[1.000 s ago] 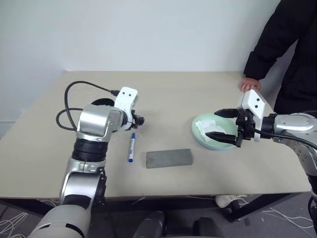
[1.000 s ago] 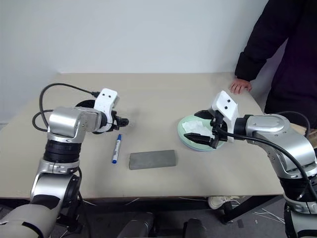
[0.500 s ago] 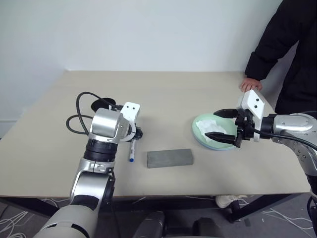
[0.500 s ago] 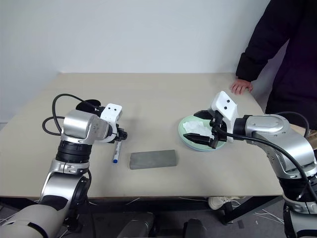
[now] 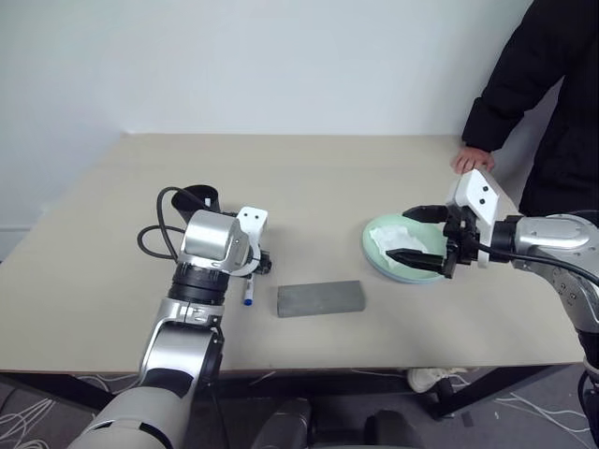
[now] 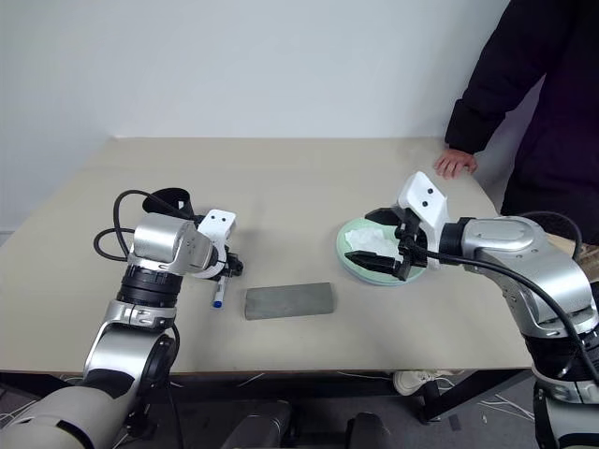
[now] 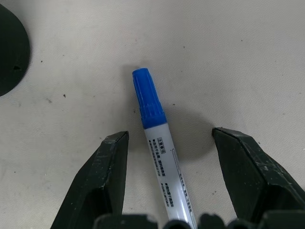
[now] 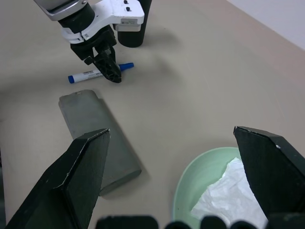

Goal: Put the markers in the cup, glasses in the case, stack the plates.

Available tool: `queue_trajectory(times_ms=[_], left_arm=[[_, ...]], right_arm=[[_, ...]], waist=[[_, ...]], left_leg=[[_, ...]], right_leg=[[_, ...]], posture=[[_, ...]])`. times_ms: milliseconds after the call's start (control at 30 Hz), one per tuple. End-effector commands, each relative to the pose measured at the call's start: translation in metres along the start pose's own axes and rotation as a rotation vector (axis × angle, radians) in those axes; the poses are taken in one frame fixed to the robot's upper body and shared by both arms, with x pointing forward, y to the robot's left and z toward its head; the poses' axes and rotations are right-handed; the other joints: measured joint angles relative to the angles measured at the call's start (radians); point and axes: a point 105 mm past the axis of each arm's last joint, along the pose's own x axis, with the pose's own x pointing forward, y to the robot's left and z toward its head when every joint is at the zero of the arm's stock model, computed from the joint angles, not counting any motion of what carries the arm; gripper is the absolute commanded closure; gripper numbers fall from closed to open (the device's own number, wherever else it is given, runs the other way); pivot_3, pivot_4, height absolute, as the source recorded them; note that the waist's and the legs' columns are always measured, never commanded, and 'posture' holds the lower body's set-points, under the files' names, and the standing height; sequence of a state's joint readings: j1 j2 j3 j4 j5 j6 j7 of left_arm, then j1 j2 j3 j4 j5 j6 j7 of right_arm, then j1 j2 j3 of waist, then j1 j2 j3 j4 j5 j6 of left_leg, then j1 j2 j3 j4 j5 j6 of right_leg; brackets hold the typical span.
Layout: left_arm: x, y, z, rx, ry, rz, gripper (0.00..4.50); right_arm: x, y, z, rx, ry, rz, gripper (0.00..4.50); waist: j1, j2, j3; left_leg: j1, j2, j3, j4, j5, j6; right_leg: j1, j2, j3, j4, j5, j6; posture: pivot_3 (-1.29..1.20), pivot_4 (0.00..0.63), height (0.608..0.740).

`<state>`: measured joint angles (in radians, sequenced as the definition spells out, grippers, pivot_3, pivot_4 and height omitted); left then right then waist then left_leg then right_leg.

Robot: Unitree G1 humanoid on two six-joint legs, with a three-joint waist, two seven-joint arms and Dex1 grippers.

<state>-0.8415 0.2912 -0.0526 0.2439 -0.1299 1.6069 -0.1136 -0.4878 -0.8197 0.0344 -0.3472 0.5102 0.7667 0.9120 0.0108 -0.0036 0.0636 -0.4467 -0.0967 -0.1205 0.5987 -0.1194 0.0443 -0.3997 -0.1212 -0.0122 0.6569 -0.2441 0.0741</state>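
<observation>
Two left fingers (image 7: 107, 186) are standing apart, straddling the blue marker (image 7: 159, 157) lying on the bench (image 5: 309, 178), readying a pinch; right gripper (image 5: 416, 234) is hanging wide open over the green plate (image 5: 379, 254).

Bare table (image 7: 228, 57) around marker (image 7: 159, 143)

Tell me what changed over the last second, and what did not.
The left gripper came down over the blue-capped marker and now straddles it, jaws open, not yet gripping. The marker itself lies where it did. The right gripper stayed open above the green plate with the tissue; the grey case and black cup are unmoved.
</observation>
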Motion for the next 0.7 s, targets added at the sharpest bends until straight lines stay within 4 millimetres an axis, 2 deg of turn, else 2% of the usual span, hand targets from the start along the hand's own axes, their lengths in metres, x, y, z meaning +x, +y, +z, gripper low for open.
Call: queue_trajectory(times_ms=[33, 67, 167, 400, 600, 700], left_arm=[[-0.004, 0.004, 0.006, -0.005, -0.006, 0.029, 1.59], [-0.004, 0.004, 0.006, -0.006, -0.004, 0.031, 1.59], [-0.002, 0.004, 0.005, -0.009, 0.003, 0.031, 2.13], [0.001, 0.001, 0.0, -0.004, 0.017, 0.027, 4.31], [-0.004, -0.006, 0.014, 0.062, -0.082, -0.016, 4.4], [-0.016, -0.011, 0.036, 0.163, -0.235, -0.041, 4.4]], right_arm=[[-0.003, 0.0, 0.01, -0.041, -0.027, -0.017, 0.0], [-0.003, 0.0, 0.01, -0.041, -0.028, -0.017, 0.0], [-0.002, 0.0, 0.01, -0.041, -0.03, -0.018, 0.0], [-0.002, -0.001, 0.011, -0.042, -0.034, -0.021, 0.0], [-0.002, -0.001, 0.011, -0.042, -0.034, -0.021, 0.0], [-0.001, -0.001, 0.012, -0.042, -0.034, -0.021, 0.0]], waist=[[0.0, 0.0, 0.0], [0.0, 0.0, 0.0], [0.0, 0.0, 0.0], [-0.004, 0.0, 0.0], [-0.004, 0.001, 0.0], [-0.004, 0.0, 0.0]], left_leg=[[0.0, 0.0, 0.0, 0.0, 0.0, 0.0], [0.0, 0.0, 0.0, 0.0, 0.0, 0.0], [0.0, 0.0, 0.0, 0.0, 0.0, 0.0], [0.0, 0.0, 0.0, 0.0, 0.0, 0.0], [0.0, 0.0, 0.0, 0.0, 0.0, 0.0], [0.0, 0.0, 0.0, 0.0, 0.0, 0.0]], right_leg=[[0.0, 0.0, 0.0, 0.0, 0.0, 0.0], [0.0, 0.0, 0.0, 0.0, 0.0, 0.0], [0.0, 0.0, 0.0, 0.0, 0.0, 0.0], [0.0, 0.0, 0.0, 0.0, 0.0, 0.0], [0.0, 0.0, 0.0, 0.0, 0.0, 0.0], [0.0, 0.0, 0.0, 0.0, 0.0, 0.0]], posture=[[0.0, 0.0, 0.727], [0.0, 0.0, 0.727], [0.0, 0.0, 0.727], [0.0, 0.0, 0.727], [0.0, 0.0, 0.727], [0.0, 0.0, 0.727]])
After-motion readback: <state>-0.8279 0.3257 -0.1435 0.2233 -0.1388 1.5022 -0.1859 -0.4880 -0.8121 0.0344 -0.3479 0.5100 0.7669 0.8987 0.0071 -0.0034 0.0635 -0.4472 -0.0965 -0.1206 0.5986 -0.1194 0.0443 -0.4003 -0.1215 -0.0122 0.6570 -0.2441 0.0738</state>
